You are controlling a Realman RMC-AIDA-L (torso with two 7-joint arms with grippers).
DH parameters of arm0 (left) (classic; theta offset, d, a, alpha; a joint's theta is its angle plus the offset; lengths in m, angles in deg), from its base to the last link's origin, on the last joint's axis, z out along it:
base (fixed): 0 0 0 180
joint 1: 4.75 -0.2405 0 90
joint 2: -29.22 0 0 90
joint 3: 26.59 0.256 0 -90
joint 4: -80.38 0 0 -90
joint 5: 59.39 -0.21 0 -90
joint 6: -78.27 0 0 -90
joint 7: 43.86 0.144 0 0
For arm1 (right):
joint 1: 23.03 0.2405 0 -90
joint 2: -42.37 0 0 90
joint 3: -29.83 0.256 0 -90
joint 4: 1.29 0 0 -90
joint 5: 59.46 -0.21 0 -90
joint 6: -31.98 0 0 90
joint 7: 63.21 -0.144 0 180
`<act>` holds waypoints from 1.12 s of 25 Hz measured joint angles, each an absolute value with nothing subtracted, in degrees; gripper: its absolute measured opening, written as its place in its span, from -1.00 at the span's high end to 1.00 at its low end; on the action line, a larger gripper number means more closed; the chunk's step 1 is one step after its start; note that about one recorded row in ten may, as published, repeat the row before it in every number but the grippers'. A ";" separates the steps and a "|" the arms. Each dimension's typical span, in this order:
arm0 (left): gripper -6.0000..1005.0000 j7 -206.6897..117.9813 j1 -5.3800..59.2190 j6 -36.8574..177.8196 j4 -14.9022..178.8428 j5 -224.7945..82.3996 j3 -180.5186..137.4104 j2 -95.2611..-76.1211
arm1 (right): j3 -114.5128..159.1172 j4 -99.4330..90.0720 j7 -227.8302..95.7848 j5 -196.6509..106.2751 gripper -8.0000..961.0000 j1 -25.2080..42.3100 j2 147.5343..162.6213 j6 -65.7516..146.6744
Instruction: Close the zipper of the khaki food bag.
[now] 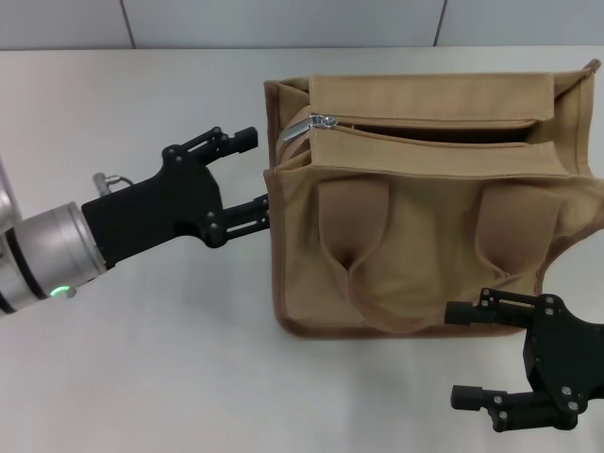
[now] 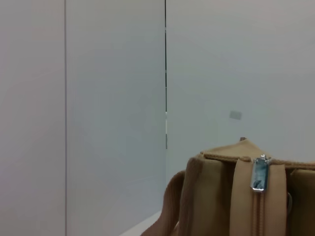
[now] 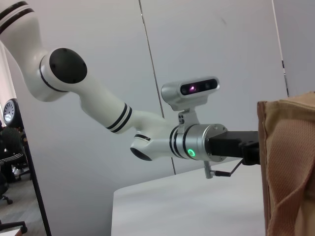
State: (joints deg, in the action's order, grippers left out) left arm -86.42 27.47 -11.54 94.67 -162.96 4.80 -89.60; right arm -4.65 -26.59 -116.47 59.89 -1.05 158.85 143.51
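1. Khaki bag (image 1: pixel 425 217) lies on the white tabletop (image 1: pixel 142 359), toward its far right part, zippered top facing up.
2. Its zipper (image 1: pixel 425 132) runs left to right and gapes unclosed; the silver pull (image 1: pixel 310 125) sits at the left end.
3. Left end effector (image 1: pixel 255 175), fingers spread and holding nothing, sits just beside the bag's left side, near the pull.
4. Right end effector (image 1: pixel 462 354), also spread and empty, hovers near the bag's front right corner, well apart from the pull.
5. Judgement: the left arm is nearer; the pull must travel rightward along the zipper.

white black-banded arm (image 3: pixel 98 105), seemingly black tool (image 1: pixel 236 179).
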 joint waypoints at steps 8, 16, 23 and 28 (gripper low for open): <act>-0.39 -86.82 28.51 -10.60 93.98 -162.90 5.10 -89.69 | -4.62 -26.60 -116.47 59.89 -0.70 -1.05 158.82 143.51; -0.06 -86.84 28.56 -10.50 93.86 -162.40 4.41 -89.69 | -4.60 -26.66 -116.47 59.90 -0.70 -1.05 158.79 144.01; 0.56 -86.85 28.56 -10.65 93.82 -162.32 4.35 -89.69 | -4.53 -26.59 -116.47 59.90 -0.70 -1.05 158.71 144.12; 0.78 -86.91 28.50 -11.07 93.82 -162.27 4.34 -89.62 | -4.50 -26.59 -116.47 59.90 -0.70 -1.05 158.72 144.13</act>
State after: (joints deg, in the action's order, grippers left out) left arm -86.91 28.50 -11.07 93.82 -162.27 4.34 -89.62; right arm -4.50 -26.59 -116.47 59.90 -1.05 158.72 144.13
